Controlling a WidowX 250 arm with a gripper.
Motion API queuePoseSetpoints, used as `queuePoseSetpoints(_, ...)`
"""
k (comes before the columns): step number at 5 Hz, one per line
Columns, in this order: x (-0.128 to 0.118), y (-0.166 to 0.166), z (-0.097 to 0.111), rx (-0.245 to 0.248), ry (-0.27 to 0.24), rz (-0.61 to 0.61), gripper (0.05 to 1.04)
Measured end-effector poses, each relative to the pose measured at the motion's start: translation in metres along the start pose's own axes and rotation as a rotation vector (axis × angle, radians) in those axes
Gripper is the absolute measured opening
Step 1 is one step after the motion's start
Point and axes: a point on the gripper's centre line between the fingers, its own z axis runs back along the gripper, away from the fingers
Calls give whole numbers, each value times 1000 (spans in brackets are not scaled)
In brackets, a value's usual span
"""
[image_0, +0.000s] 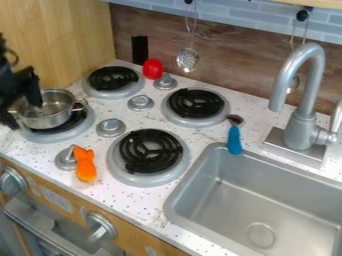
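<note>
At the left edge, the black gripper is low over the left side of a small metal pot. Its two fingers stand apart, one over the pot's inside and the other beyond its left rim. The pot is upright on the front-left burner, with a handle showing on its right side. Whether the gripper touches the pot I cannot tell.
An orange toy lies against a front knob. A red round object is by the back wall. A blue-handled utensil lies beside the sink, near the faucet. Burners and knobs surround the pot.
</note>
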Motion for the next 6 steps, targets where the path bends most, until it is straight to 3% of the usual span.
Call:
queuePoseSetpoints(1, -6, -22, 53, -98, -42, -5, 1004)
queuePoseSetpoints(2, -26, -41, 88, -152, -48, -39, 1001)
queuePoseSetpoints(3, -45, -57, 109, -212, -81, -132, 1001)
queuePoseSetpoints(6, -48, -59, 111, -218, -82, -146, 1001)
